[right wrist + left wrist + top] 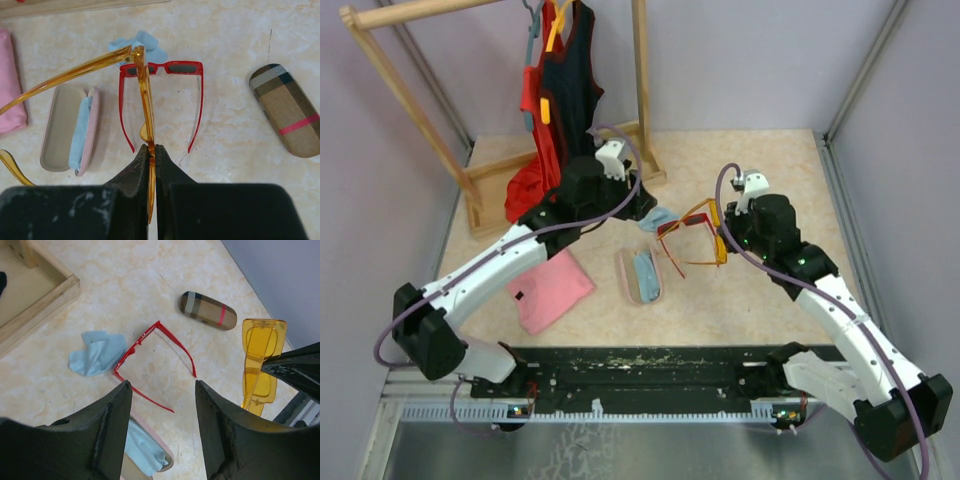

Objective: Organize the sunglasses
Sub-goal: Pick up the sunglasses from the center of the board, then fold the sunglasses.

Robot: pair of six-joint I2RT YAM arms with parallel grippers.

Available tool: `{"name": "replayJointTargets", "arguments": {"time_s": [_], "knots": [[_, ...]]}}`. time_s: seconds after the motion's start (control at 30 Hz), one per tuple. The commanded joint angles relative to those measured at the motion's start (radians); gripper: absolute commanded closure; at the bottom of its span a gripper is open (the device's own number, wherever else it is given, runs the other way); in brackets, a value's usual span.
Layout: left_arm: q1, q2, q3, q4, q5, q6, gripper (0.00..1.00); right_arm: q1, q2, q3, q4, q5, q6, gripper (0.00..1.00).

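Note:
The red sunglasses (155,347) lie on the table with both arms unfolded, also seen in the right wrist view (162,67) and from above (680,245). My left gripper (162,385) hovers behind and to the left of them, open, with nothing between its fingers. My right gripper (155,147) is shut on the front of the orange-yellow sunglasses (145,100), holding them edge-on above the red pair. In the left wrist view the orange-yellow pair (260,357) hangs at the right.
An open pink case (640,277) holding a light blue cloth sits just near of the red pair. Another blue cloth (97,352) lies beside them. A brown striped case (290,110) lies to the right. A folded pink cloth (552,290) and a wooden clothes rack (480,195) are at the left.

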Motion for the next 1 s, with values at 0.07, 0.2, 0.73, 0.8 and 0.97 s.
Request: {"name": "replayJointTargets", "arguments": {"time_s": [0.07, 0.2, 0.73, 0.8, 0.97], "knots": [[-0.100, 0.123, 0.126, -0.005, -0.170, 0.047, 0.42, -0.007, -0.045, -0.025, 0.097, 0.070, 0.080, 1.00], [-0.159, 0.188, 0.177, -0.014, -0.246, 0.060, 0.43, -0.007, -0.025, -0.010, 0.085, 0.072, 0.095, 1.00], [-0.298, 0.358, 0.286, -0.023, -0.378, 0.064, 0.43, -0.003, 0.027, 0.002, 0.170, 0.003, 0.223, 1.00], [-0.306, 0.376, 0.295, -0.030, -0.381, 0.062, 0.43, 0.000, 0.030, 0.001, 0.179, -0.011, 0.236, 1.00], [-0.318, 0.401, 0.302, -0.035, -0.382, 0.057, 0.43, 0.007, 0.033, -0.008, 0.196, -0.031, 0.264, 1.00]]}}
